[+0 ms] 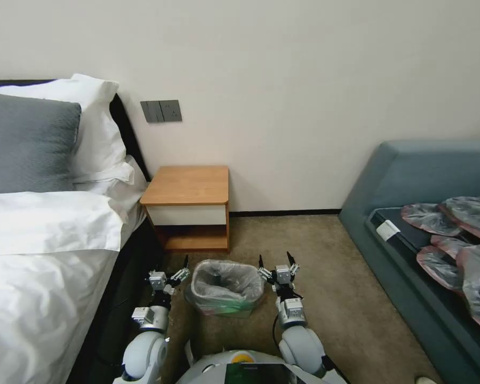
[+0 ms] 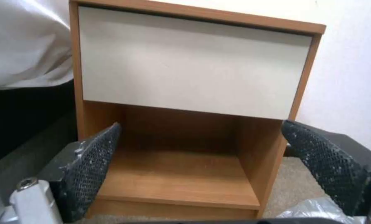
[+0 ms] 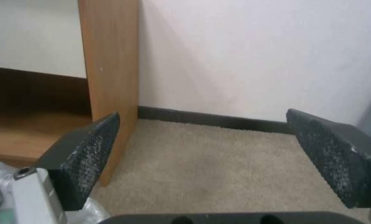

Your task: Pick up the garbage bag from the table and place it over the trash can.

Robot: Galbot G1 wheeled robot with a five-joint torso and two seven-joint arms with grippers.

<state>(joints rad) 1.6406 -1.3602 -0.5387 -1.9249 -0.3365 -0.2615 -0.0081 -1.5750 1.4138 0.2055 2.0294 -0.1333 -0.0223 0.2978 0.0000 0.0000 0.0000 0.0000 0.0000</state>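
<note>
A: Garbage bag (image 1: pixel 226 282) already draped in the trash can (image 1: pixel 230 308), crinkly grey film lining the inside and folded over the rim. Sits on carpet (image 1: pixel 325 266) in front of the bench (image 1: pixel 189 184), lower than it, apart from it.

B: Bench top?

A: Bare orange-brown wood. White drawer front, open lower shelf, seen close in left wrist view (image 2: pixel 193 62).

B: Left gripper?

A: Left gripper (image 1: pixel 172 269) just beside the can on the bed side, near the rim. Jaws spread wide, holding nothing. Both textured pads (image 2: pixel 94 168) well apart in left wrist view, shelf showing between them. Scrap of bag film (image 2: pixel 314 210) at that view's edge.

B: Right gripper?

A: Right gripper (image 1: pixel 277 264) just beside the can on the sofa side. Jaws spread too, nothing pinched. Pads (image 3: pixel 90 155) framing carpet (image 3: pixel 210 161) and wall in right wrist view, bench side panel (image 3: pixel 110 62) next to one pad.

B: Touching the bag?

A: Can't tell contact with the film from head view; very near on both sides.

B: Other stuff?

A: Bed (image 1: pixel 42 256) on robot's left. Teal sofa (image 1: pixel 410 176) on right with heap of flat grey-and-pink bags (image 1: pixel 458 234).
</note>
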